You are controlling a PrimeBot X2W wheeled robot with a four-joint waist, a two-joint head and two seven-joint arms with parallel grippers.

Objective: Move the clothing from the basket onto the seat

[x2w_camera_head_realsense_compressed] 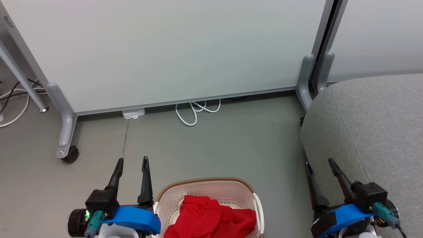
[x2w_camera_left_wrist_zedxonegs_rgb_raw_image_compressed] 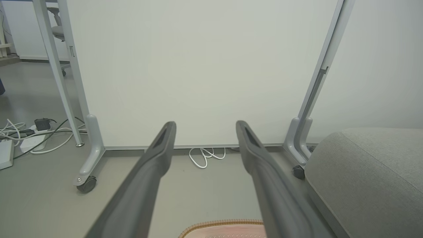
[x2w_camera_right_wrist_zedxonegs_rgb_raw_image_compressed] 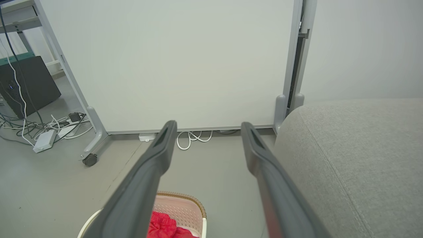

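Head view: crumpled bright red fabric clothing (x2w_camera_head_realsense_compressed: 211, 219) lies inside the oval cream perforated plastic basket (x2w_camera_head_realsense_compressed: 205, 181). Just left of the basket is the left gripper (x2w_camera_head_realsense_compressed: 133, 159), fingers spread, empty. Right of the basket is the right gripper (x2w_camera_head_realsense_compressed: 319, 162), equally spread and empty, against the large grey upholstered seat (x2w_camera_head_realsense_compressed: 373, 125).

Left wrist view: the parted fingers frame the basket's woven-look rim.

Right wrist view: the clothing sits in the basket.

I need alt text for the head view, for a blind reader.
Red clothing lies in a cream basket on the grey floor, between the open left tool and open right tool; a grey seat stands at right.
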